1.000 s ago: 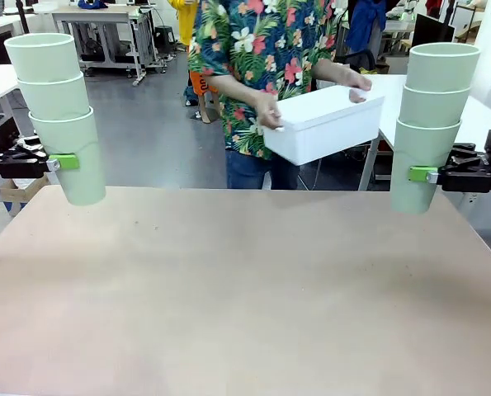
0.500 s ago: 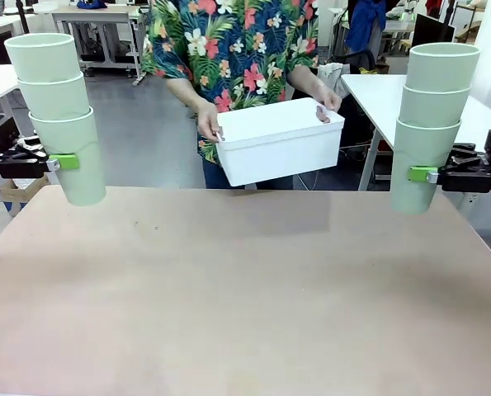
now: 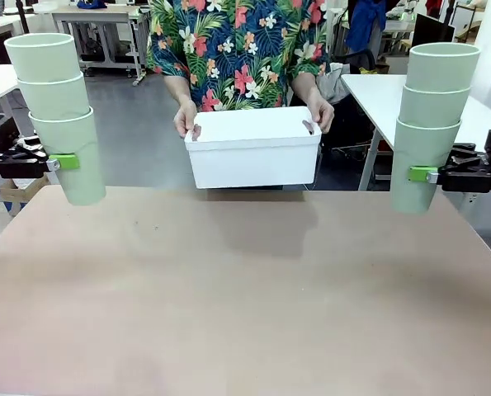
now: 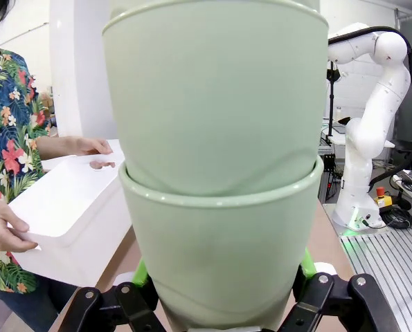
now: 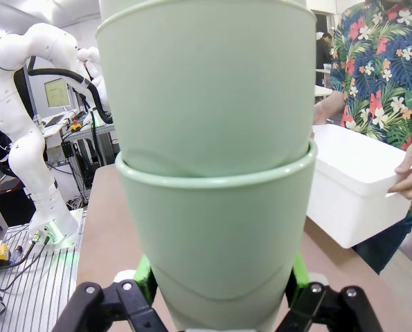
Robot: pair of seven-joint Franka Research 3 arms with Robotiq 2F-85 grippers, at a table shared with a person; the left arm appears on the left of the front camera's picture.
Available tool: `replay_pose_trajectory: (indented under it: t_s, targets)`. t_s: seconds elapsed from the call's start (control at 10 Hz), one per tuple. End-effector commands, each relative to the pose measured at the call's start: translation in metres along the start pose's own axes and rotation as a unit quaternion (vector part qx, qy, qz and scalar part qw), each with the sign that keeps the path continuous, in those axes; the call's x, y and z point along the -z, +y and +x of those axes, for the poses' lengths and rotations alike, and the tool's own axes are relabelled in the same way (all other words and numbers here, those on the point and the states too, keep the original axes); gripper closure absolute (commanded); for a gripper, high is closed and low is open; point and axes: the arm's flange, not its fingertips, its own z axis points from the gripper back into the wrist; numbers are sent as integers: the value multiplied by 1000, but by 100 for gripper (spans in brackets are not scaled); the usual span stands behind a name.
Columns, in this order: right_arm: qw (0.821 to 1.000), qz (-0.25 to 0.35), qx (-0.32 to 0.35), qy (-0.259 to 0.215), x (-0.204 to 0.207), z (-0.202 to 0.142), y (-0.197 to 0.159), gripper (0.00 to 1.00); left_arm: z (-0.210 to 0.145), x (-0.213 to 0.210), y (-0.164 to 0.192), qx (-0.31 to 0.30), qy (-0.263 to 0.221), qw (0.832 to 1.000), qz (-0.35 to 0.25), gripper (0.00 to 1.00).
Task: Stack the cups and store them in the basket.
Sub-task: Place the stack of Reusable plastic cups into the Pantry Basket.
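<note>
Between both jaws, cups (image 3: 59, 115), apparently snug.

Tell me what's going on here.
The left end effector holds the left stack of three nested cups by its bottom cup, clear of the table. The right end effector holds the right stack the same way. A person at the far side holds the white basket by its short ends, at the table's far edge. No cups are in it yet.

pale tan table (image 3: 245, 289), faint specks (image 3: 134, 222), perhaps scuffs, far left.
</note>
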Motion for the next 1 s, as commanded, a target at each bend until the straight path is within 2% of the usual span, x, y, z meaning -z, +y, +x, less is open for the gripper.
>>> replay_pose_trajectory:
  t_s: [0.0,0.9]
  targets:
    - [1000,-3,-2,-1,0,2,0,13,4,1,-2,5,-2,1000,-2,13]
    - [1000,-3,-2,-1,0,2,0,13,4,1,-2,5,-2,1000,-2,13]
